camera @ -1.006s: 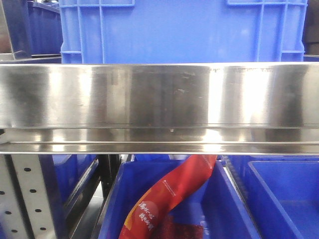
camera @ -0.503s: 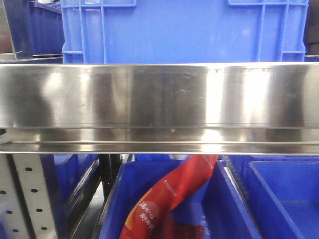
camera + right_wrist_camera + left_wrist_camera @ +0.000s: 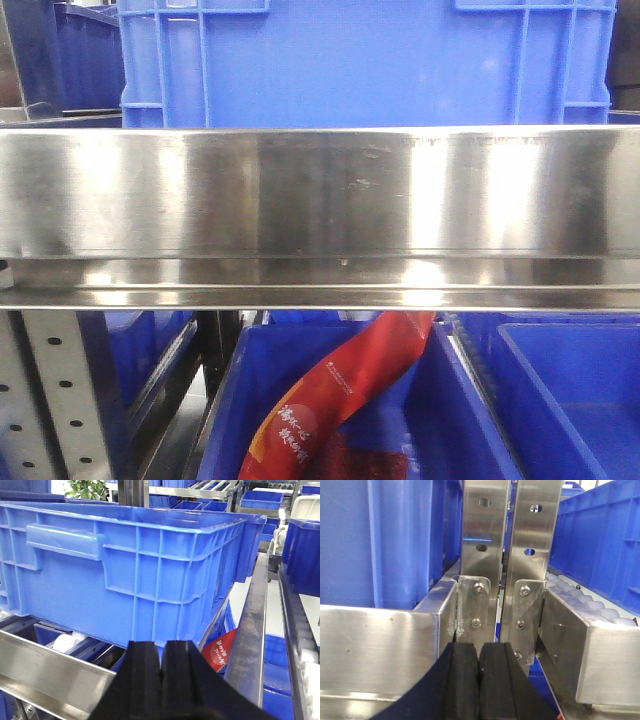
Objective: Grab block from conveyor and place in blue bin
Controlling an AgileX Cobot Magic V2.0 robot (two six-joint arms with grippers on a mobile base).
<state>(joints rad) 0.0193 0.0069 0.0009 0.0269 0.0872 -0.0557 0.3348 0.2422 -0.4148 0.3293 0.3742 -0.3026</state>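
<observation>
The left gripper (image 3: 479, 680) has its two black fingers pressed together, with nothing between them. It sits low in front of two shiny metal posts (image 3: 507, 550) with round holes in them. Each post is held by a small plate with screws (image 3: 475, 607). A flat metal rail (image 3: 380, 650) runs off to the left of the posts, and another metal rail (image 3: 600, 655) runs to the right. A row of pale rollers (image 3: 590, 605) lies on top of the right rail. Tall blue crates stand on both sides, one on the left (image 3: 385, 540) and one on the right (image 3: 600, 540).

The right gripper (image 3: 161, 685) is also pressed together and holds nothing. Just past it is a big blue crate (image 3: 135, 565) with ribbed walls and a handle on its side. The crate rests on a metal rack, with a silver bar (image 3: 50, 665) under its near edge. A red packet (image 3: 220, 647) peeks out under the crate's right corner. More blue bins (image 3: 260, 500) sit far back.

In the front view a wide shiny steel bar (image 3: 320, 190) goes across the middle. A blue crate (image 3: 370, 60) stands above it. Below it, a red bag with writing (image 3: 340, 400) leans inside an open blue bin (image 3: 450, 420).

The small blue block does not show in any of these views.
</observation>
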